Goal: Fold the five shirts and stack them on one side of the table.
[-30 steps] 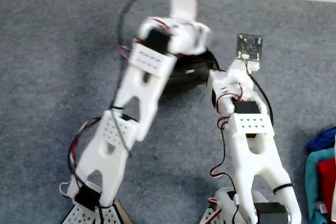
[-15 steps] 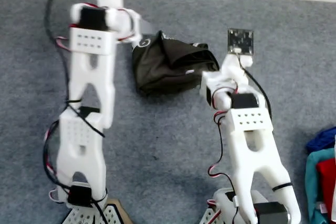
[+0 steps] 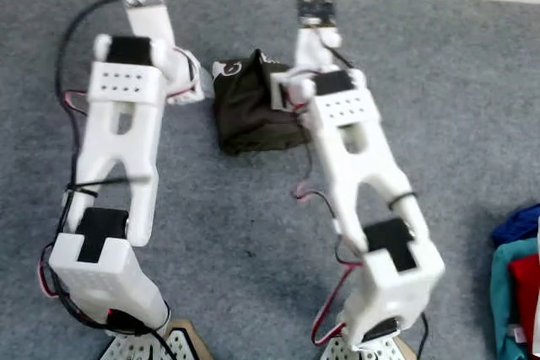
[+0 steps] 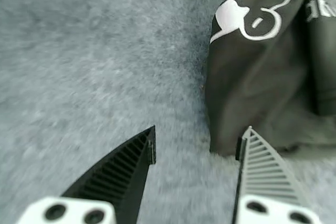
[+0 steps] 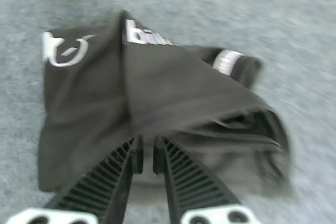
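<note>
Bundle first: the black cloth shirt with white print (image 3: 249,120) lies folded into a squarish packet in the upper middle of the high view, between my two arms. Its slightly longer side runs across the frame.

My right pincer (image 5: 147,148) hangs over it from above, fingers drawn almost together above the near hem of the top flap. It seems to have nothing nipped, though black cloth against black fingers leaves me unsure. My left pincer (image 4: 199,137) is half open and holds nothing. It sits just beside the packet's left edge, with one finger over its corner.

The pile of blue, teal and red shirts (image 3: 516,276) sits at the lower right edge of the high view, well apart from the packet, so I judge my right arm the nearer carrier. Bare grey felt worktop (image 3: 456,124) stretches between packet and pile with nothing in the way, and the worktop's far edge lies close behind the packet.
</note>
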Action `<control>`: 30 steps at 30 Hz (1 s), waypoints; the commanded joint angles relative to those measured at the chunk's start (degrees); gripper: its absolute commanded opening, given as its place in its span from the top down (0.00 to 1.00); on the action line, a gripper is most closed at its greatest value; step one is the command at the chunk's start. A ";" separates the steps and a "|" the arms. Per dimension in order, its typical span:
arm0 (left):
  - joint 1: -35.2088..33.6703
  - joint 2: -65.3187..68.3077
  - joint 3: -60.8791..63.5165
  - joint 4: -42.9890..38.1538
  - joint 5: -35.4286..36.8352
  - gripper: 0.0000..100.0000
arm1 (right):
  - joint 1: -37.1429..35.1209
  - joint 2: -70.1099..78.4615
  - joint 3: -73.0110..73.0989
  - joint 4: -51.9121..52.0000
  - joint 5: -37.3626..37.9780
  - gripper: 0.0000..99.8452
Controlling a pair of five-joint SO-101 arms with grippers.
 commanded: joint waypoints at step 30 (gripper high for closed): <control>10.42 -3.03 27.21 -38.77 0.09 0.96 | 4.97 20.79 -24.13 -3.82 5.27 0.95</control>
